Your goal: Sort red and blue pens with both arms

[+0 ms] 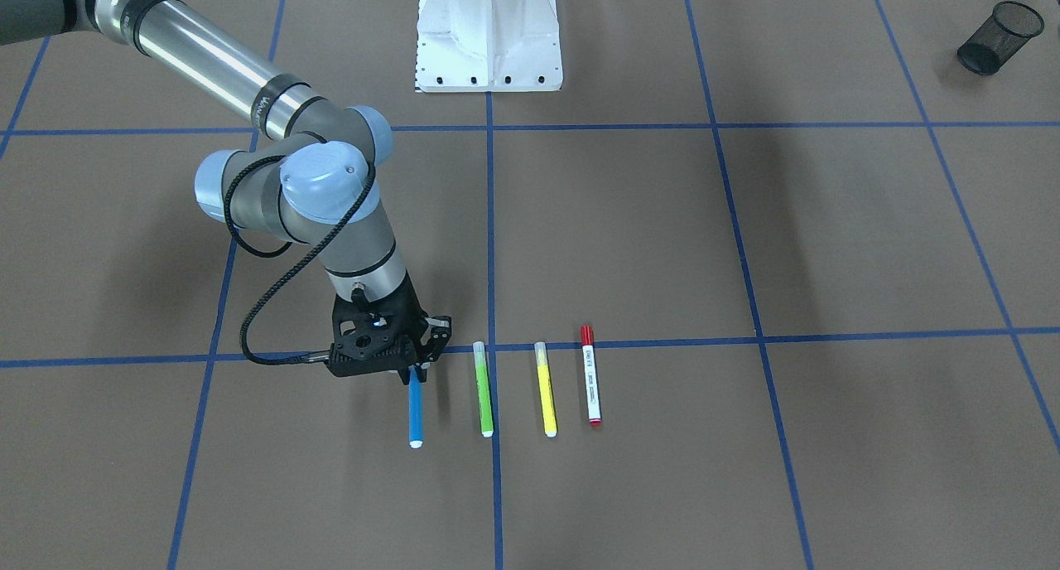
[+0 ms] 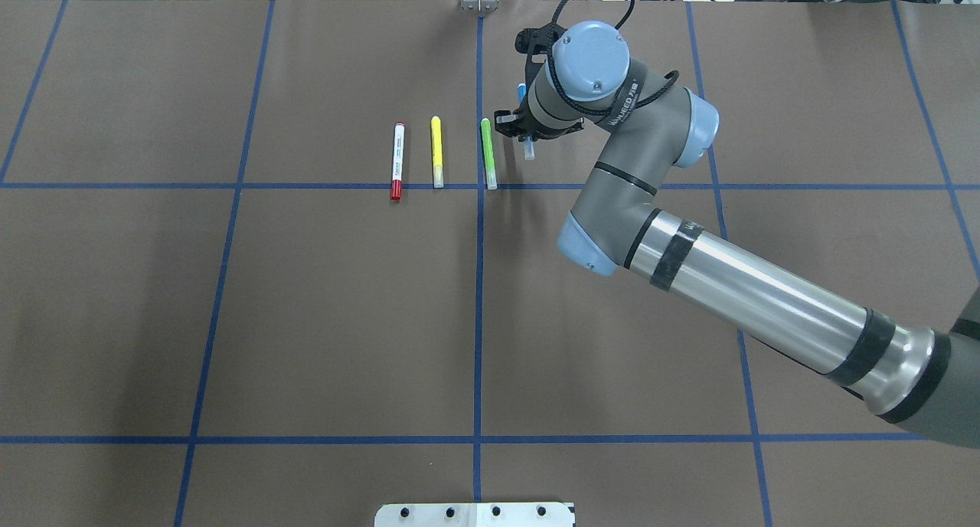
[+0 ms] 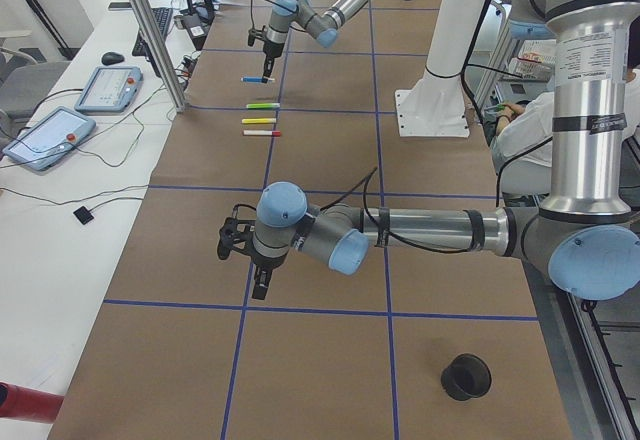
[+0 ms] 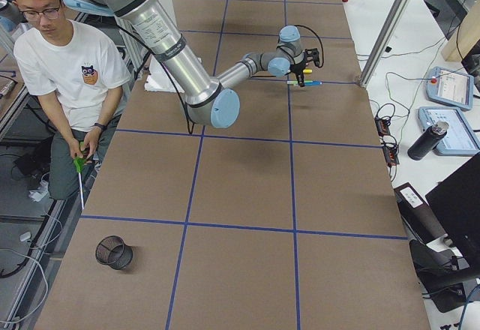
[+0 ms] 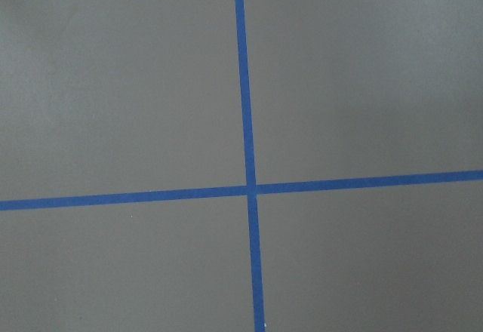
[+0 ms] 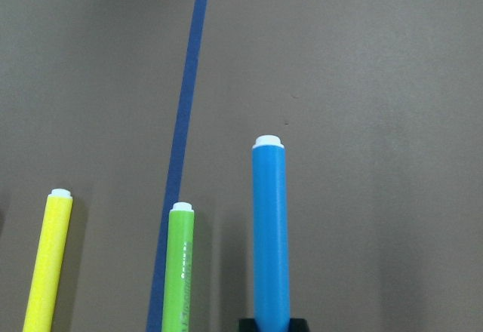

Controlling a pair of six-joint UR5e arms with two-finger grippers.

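Observation:
The blue pen (image 1: 415,414) has its capped end between the fingers of my right gripper (image 1: 414,374), which is shut on it. In the right wrist view the blue pen (image 6: 270,234) looks thicker than the pens beside it, so it sits nearer that camera. From overhead the right gripper (image 2: 527,132) covers most of it. The red pen (image 1: 591,376), white-barrelled with a red cap, lies flat on the table at the other end of the row (image 2: 397,162). My left gripper (image 3: 261,285) hovers over the mat far from the pens, and I cannot tell whether it is open or shut.
A green pen (image 1: 484,388) and a yellow pen (image 1: 545,389) lie between the blue and red ones. One black mesh cup (image 1: 998,38) stands upright, another black cup (image 3: 466,376) is near the left arm. White pedestal (image 1: 489,31) at the robot's base. A person (image 4: 67,67) sits beside the table.

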